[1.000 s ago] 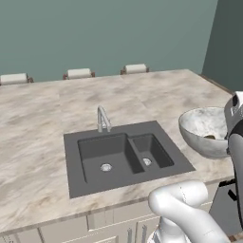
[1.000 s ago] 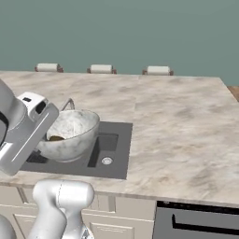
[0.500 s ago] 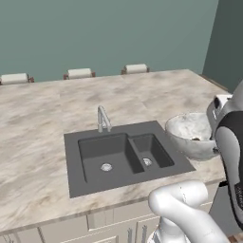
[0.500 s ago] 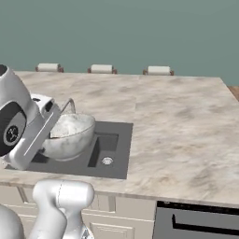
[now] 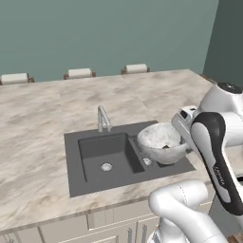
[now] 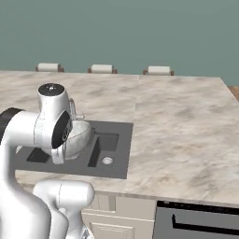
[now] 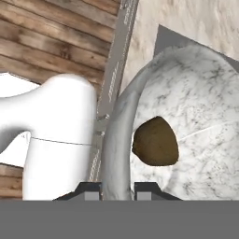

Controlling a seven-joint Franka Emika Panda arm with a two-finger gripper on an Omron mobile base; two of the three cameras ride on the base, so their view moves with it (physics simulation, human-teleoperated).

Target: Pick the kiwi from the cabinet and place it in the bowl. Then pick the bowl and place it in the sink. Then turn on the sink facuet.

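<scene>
Hand view, gripper (image 7: 116,189) clamped on bowl (image 7: 186,116) rim, kiwi (image 7: 155,142) inside

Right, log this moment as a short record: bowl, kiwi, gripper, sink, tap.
bowl: marbled bowl, held by its rim, hanging over the smaller right basin
kiwi: brown kiwi lying inside the bowl
gripper: gripper shut on the bowl's rim, one finger inside the wall and one outside
sink: dark grey double sink, a drain in each basin
tap: silvery tap at the back edge of the sink, no water showing
task stage: kiwi in the bowl; bowl not yet set down in the sink
</scene>
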